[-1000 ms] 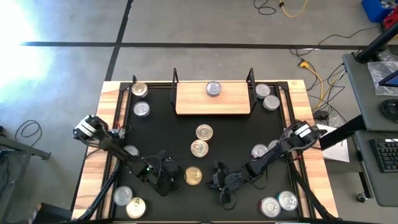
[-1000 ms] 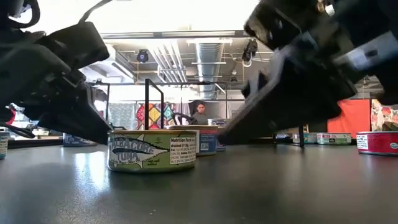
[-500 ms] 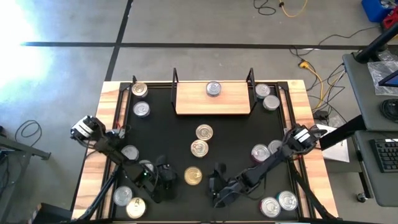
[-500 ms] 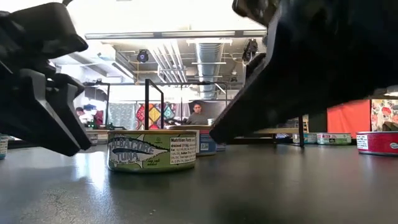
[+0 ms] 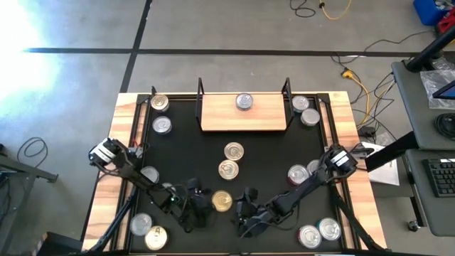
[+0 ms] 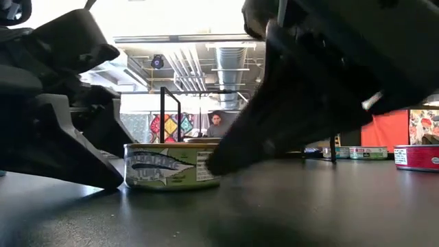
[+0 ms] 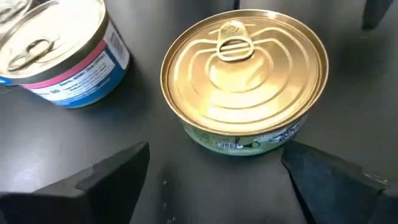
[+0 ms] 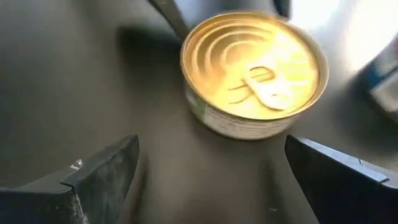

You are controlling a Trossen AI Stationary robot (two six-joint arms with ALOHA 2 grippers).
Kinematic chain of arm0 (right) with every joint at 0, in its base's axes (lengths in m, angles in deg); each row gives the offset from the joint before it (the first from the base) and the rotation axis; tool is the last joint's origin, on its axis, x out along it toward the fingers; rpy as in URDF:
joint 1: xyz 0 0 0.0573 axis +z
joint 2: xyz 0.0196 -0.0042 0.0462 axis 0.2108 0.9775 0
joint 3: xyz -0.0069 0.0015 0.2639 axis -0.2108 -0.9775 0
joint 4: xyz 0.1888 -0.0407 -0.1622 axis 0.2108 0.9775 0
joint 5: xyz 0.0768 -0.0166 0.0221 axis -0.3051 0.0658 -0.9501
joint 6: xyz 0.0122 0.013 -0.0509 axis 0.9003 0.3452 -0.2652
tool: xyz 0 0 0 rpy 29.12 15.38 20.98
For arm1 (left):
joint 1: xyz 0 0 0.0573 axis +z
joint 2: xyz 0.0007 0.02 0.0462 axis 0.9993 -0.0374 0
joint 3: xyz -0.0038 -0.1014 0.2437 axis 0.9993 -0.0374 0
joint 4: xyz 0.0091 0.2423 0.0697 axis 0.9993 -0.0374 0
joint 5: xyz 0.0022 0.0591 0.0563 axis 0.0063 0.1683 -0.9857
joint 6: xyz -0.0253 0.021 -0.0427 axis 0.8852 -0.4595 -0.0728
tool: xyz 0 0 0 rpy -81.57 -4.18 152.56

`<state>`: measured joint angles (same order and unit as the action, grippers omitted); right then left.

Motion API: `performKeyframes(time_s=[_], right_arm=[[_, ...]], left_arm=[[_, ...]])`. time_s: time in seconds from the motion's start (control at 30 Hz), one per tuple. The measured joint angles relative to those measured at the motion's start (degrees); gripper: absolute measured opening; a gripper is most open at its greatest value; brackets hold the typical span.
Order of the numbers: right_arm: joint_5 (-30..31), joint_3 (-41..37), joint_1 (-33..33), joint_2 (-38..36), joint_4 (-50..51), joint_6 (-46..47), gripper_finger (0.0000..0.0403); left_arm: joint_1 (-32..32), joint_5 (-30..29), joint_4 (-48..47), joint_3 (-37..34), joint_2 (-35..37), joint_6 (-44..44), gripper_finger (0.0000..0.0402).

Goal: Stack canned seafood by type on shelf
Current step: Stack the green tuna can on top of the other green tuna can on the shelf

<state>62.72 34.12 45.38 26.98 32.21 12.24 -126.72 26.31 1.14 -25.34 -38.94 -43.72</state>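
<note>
A gold-lidded tin [image 5: 222, 202] with a green tuna label [image 6: 171, 166] stands upright on the black table near its front edge. My left gripper [image 7: 217, 186] is open on the tin's left, one finger on each side of it and clear of it. My right gripper [image 8: 214, 186] is open on the tin's right, its fingers likewise apart from the tin. The light-wood shelf [image 5: 213, 117] with black wire posts sits at the far edge and carries one silver-lidded tin [image 5: 244, 102]. More canned seafood stands scattered on the table.
Two tins [image 5: 233, 151] [image 5: 227, 169] stand just behind the gold one. A blue-and-pink labelled tin [image 7: 59, 56] stands close by my left gripper. Other tins sit along the left side [image 5: 163, 125], at the near-left corner [image 5: 140, 224], the far right [image 5: 301, 104] and the near right [image 5: 308, 236].
Both grippers have opened. My left gripper has drawn back a little, then gone right toward the gold-lidded tin and sunk closer to the table. My right gripper has gone toward the near edge and left, up to the same tin, and has rolled. The tin has shifted slightly to the right and turned a little.
</note>
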Motion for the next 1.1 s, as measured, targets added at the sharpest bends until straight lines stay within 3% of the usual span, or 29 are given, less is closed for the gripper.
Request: performKeyframes(time_s=[0.33, 0.83, 1.1], right_arm=[[2.0, -0.3, -2.2, -0.3, -0.1, -2.2, 0.0396], [-1.2, -0.5, -4.2, -0.4, 0.8, -10.8, 0.0394], [-2.4, -0.4, -3.8, -2.8, 10.7, -7.2, 0.0393]], left_arm=[[1.2, 7.4, 10.6, -0.2, -1.4, -7.1, 0.0375], [2.3, 0.7, 25.8, 2.6, -11.5, -10.0, 0.0375], [1.3, 0.7, 19.5, 2.1, -9.0, -5.4, 0.0375]])
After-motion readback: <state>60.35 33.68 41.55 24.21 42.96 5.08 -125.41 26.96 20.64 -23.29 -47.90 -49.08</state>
